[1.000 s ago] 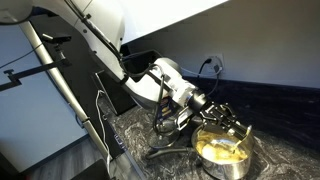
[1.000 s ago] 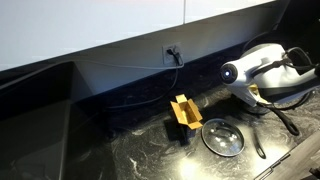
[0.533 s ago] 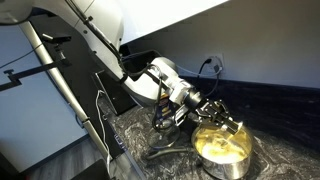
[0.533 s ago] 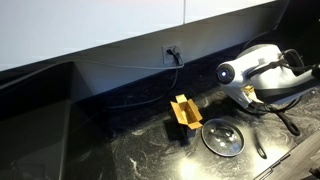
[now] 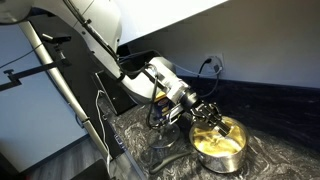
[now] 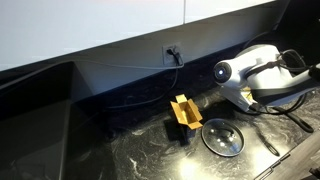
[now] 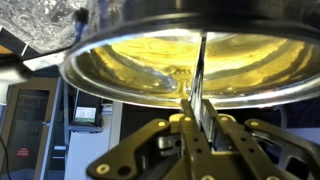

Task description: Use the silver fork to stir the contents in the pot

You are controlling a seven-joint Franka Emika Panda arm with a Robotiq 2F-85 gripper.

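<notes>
As your hand (image 7: 200, 112) clamps thin silver-grey metal fork (image 7: 203, 65) by handle, tip reaches into pale yellow lumpy contents (image 7: 150, 55) of round shiny golden-lined pot (image 5: 222, 152) on dark counter (image 6: 120, 155). Stirring step likely underway. Next: you sweep fork in circles, clear of rim.
</notes>
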